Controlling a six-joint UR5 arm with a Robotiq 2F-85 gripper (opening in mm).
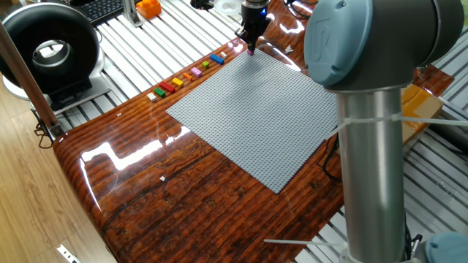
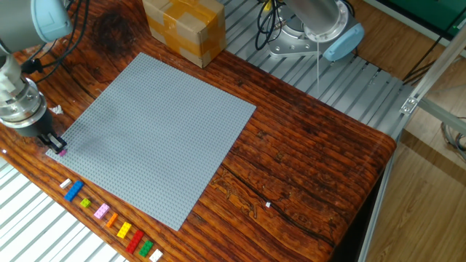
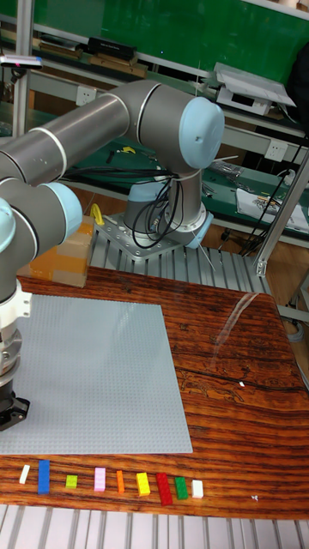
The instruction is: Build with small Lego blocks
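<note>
Currently: gripper (image 2: pixel 58 148) pinching pink brick (image 2: pixel 62 152) at baseplate (image 2: pixel 160 131) corner, frame left. Step: placement. Next: press onto studs, release.

Gripper (image 2: pixel 57 148) stands at the near-left corner of the grey baseplate (image 2: pixel 156 131), jaws closed on a pink brick (image 2: pixel 62 152) that sits at the plate's edge. A row of small Lego blocks (image 2: pixel 109 217) lies on the wooden bench (image 2: pixel 306 160) just beside the plate's left edge. A cardboard box (image 2: pixel 183 28) sits beyond the plate's far corner.
</note>
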